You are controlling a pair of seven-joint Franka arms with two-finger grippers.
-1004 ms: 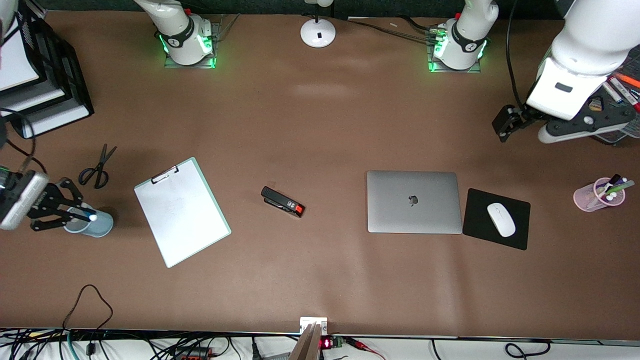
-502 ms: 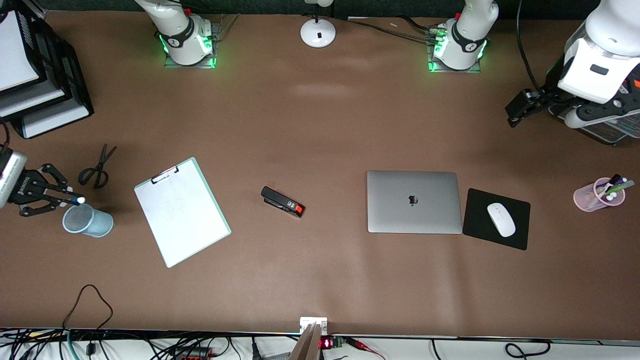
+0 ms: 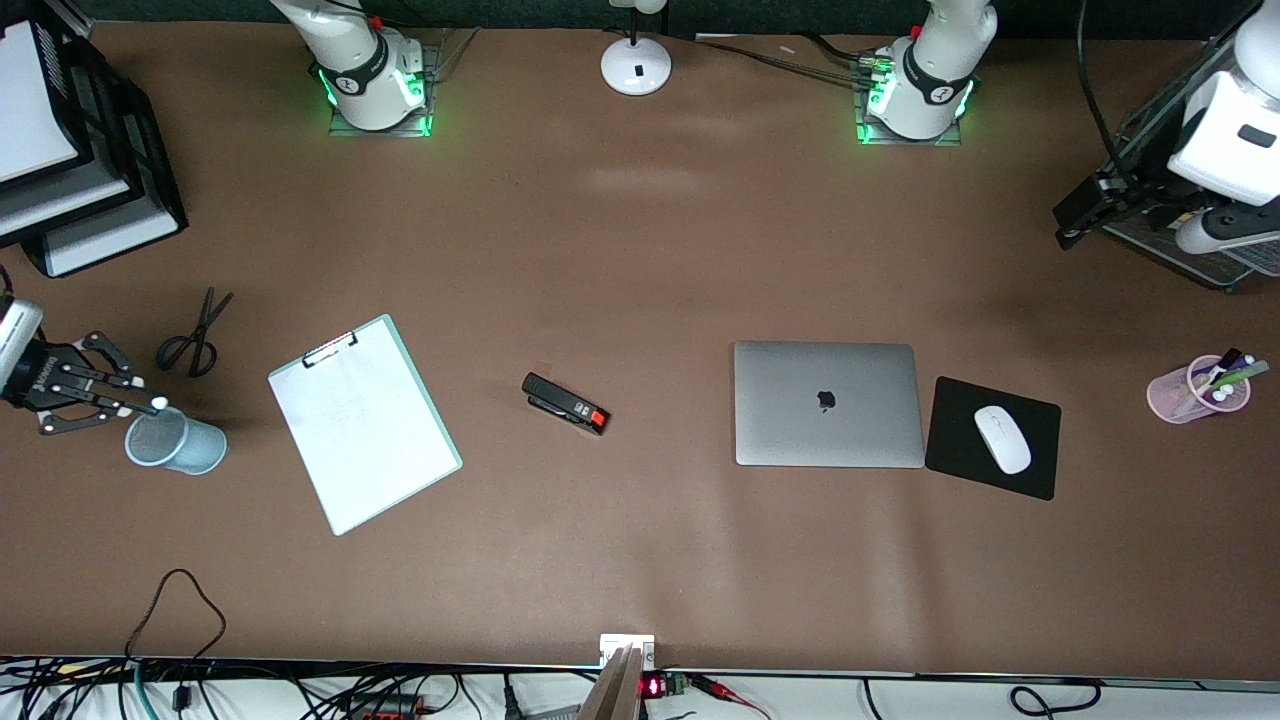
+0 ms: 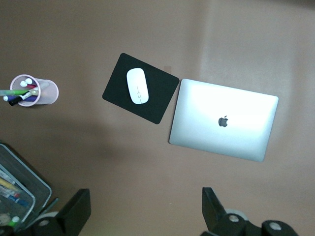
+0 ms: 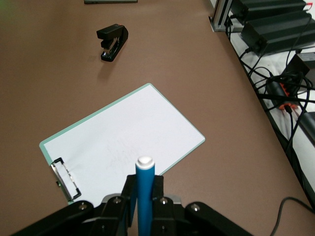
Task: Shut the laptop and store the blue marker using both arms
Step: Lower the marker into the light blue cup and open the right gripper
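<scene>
The laptop lies shut on the table, silver lid up with the dark apple logo; it also shows in the left wrist view. My right gripper is shut on the blue marker, whose pale end points at a light-blue mesh cup, just off its rim. In the right wrist view the marker stands upright between the fingers of the right gripper. My left gripper is open and empty, high over the left arm's end of the table.
A black mouse pad with a white mouse lies beside the laptop. A pink pen cup and a mesh tray sit at the left arm's end. Clipboard, stapler, scissors, black paper trays.
My right gripper has drawn the marker back from over the mesh cup toward the right arm's end. My left gripper has moved up and away from the laptop toward the mesh tray.
</scene>
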